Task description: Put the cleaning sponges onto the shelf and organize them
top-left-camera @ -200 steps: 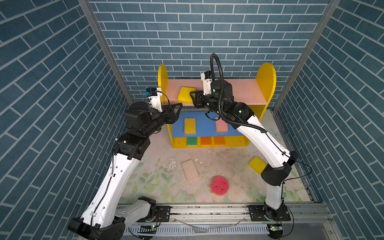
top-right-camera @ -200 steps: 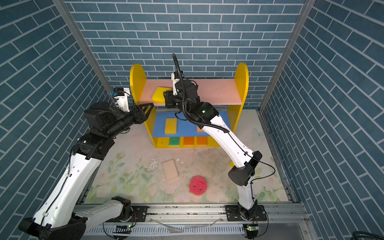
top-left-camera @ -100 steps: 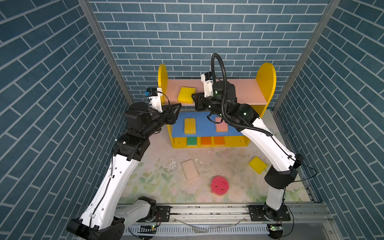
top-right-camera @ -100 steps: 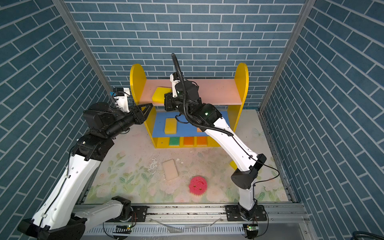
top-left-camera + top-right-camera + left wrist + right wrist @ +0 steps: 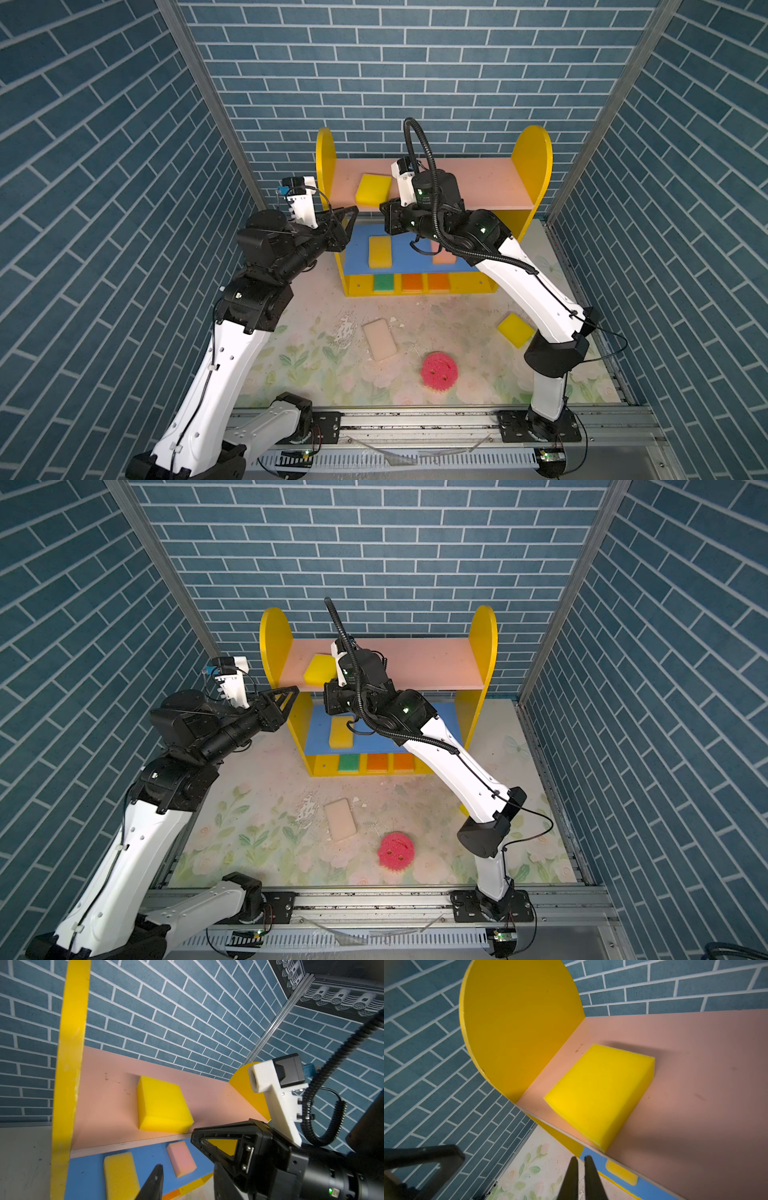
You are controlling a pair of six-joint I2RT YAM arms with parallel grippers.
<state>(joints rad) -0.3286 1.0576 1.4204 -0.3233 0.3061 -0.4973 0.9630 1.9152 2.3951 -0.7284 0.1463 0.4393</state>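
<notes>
Right hand (image 5: 581, 1157) pinched empty before upper yellow sponge (image 5: 600, 1093); left hand (image 5: 175, 1151) gapes beside shelf (image 5: 70, 1064).

Walls: you have blue-grey brick-pattern panels (image 5: 415, 62) on three sides, with pale mortar lines.
Corner posts: bare aluminium profiles (image 5: 212, 104) run up both back corners.
Floor: pale floral-print mat (image 5: 316, 361), scuffed; white crumbs (image 5: 345, 332) near its middle.
Front edge: aluminium rail (image 5: 415, 419) across your near side.
Light: even, soft shadows.

Yellow-sided shelf (image 5: 534, 166) with pink board (image 5: 486, 183) and blue board (image 5: 401, 264); blue brick-patterned walls (image 5: 415, 62).
</notes>
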